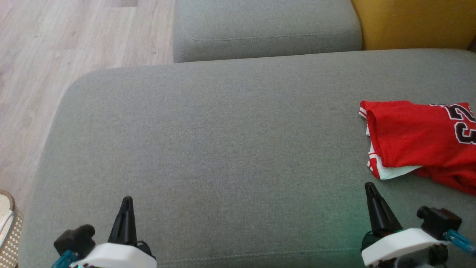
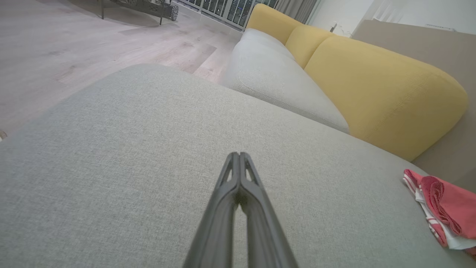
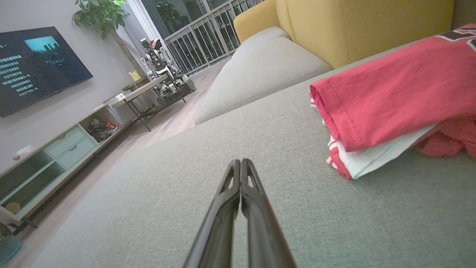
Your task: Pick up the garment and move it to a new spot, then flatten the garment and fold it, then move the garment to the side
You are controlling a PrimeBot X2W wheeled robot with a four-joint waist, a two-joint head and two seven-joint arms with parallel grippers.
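the red garment [image 1: 420,141] lies folded on the right side of the grey sofa seat [image 1: 223,149] and runs off the right edge of the head view. dark-outlined numerals show on top, and a white, red-striped layer shows under its near left corner. the right tool [image 1: 369,187] hovers near that corner, apart from the cloth. its two dark fingers are pressed together and hold nothing. its pale wrist sits at the lower right, with the fingers pointing up and slightly left. the left tool [image 1: 127,201] is well apart at the lower left, over bare seat, its fingers likewise pressed together, empty, pointing up the view. beyond the seat are a second grey cushion [image 1: 260,29], a yellow backrest [image 1: 412,22] and pale wood floor [image 1: 55,44].
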